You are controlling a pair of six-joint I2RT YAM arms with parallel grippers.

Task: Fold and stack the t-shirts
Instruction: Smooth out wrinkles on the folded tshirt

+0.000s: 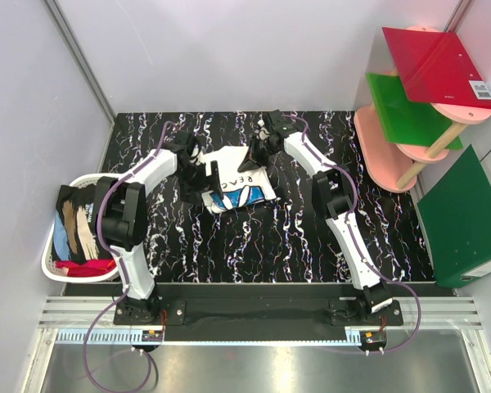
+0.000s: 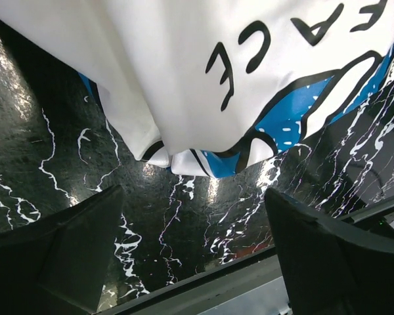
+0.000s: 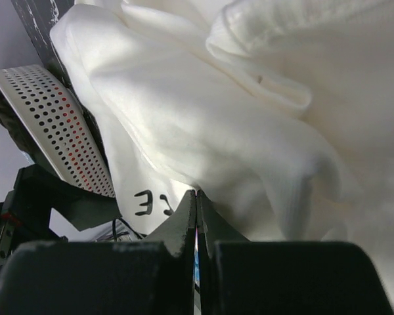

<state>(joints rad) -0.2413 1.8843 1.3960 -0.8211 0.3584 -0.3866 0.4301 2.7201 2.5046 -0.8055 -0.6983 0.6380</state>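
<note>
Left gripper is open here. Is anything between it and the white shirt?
Nothing visible. In the left wrist view, only bare table lies between the open left gripper and the white shirt, whose hem hangs just ahead of it. The right gripper is shut on the shirt.

I am seeing the t-shirt (image 3: 203, 118) as soft, matt white cloth. The table (image 2: 46, 151) under me is gleaming, a glossy black marbled surface. On the left, the basket (image 3: 59, 125) is showing smooth, perforated white plastic.
</note>
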